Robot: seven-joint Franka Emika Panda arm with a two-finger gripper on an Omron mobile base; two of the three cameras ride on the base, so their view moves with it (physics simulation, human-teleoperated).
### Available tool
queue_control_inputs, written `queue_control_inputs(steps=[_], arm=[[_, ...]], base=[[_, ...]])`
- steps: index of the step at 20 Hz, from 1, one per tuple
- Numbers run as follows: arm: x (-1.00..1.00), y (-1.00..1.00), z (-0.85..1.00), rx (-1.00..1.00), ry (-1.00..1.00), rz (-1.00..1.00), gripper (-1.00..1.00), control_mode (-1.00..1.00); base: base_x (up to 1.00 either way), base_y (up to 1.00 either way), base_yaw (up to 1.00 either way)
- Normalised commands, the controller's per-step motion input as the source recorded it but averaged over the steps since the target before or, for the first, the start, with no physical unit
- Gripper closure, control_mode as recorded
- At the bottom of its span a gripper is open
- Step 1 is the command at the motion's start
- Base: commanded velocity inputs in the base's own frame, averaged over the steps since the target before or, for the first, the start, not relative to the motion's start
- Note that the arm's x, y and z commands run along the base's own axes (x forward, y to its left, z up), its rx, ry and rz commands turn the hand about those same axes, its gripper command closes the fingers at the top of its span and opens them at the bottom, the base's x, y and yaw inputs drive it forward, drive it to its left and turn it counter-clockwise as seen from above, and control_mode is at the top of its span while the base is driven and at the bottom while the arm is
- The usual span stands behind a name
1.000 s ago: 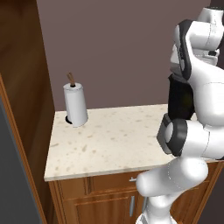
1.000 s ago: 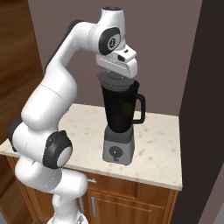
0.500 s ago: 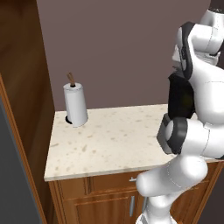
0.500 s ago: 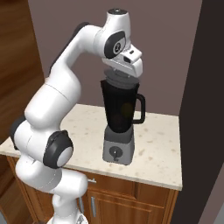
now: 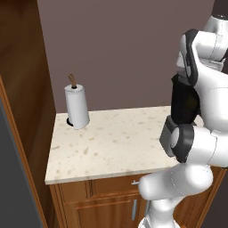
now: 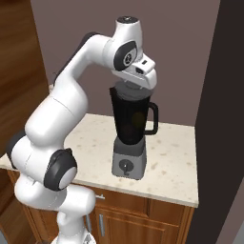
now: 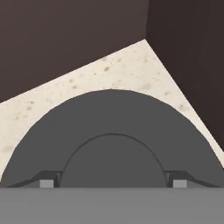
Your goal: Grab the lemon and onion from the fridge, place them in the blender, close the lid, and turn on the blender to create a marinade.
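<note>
Left base view: one white paper-towel roll (image 5: 77, 107), a smooth cylinder on a brown spindle, stands upright at 10 o'clock on the speckled cream stone counter (image 5: 111, 144); the wooden cabinet (image 5: 26, 89) rises at 9 o'clock, and the arm hides part of the black jar at 3 o'clock. Right base view: one blender (image 6: 131, 136) stands upright mid-counter, its long axis vertical, a black translucent tapered jar with its loop handle pointing to 3 o'clock, on a squat grey base with one round knob (image 6: 125, 166) facing the camera. A yellowish glow shows faintly through the jar. The gripper (image 6: 129, 89) sits directly over the jar mouth, on the flat dark grey lid (image 6: 128, 87). Hand view: the round matte lid (image 7: 111, 131) with a raised centre disc lies under two finger tips (image 7: 47, 183) at 8 and 4 o'clock, set wide apart; whether they grip it I cannot tell.
</note>
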Motion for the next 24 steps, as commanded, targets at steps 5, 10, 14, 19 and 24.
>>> queue_control_inputs(steps=[5, 10, 14, 19, 24], arm=[[0.00, 0.30, -0.37, -0.11, 0.00, 0.00, 1.00, -1.00], [0.00, 0.27, -0.28, -0.09, 0.00, 0.00, 1.00, -1.00], [0.00, 0.15, -0.07, 0.00, 0.00, 0.00, 1.00, -1.00], [-0.01, 0.05, -0.02, 0.00, 0.00, 0.00, -1.00, -1.00], [0.00, 0.03, 0.00, 0.00, 0.00, 0.00, -1.00, -1.00]], base=[[0.00, 0.00, 0.00], [0.00, 0.00, 0.00], [0.00, 0.00, 0.00], [0.00, 0.00, 0.00], [0.00, 0.00, 0.00]])
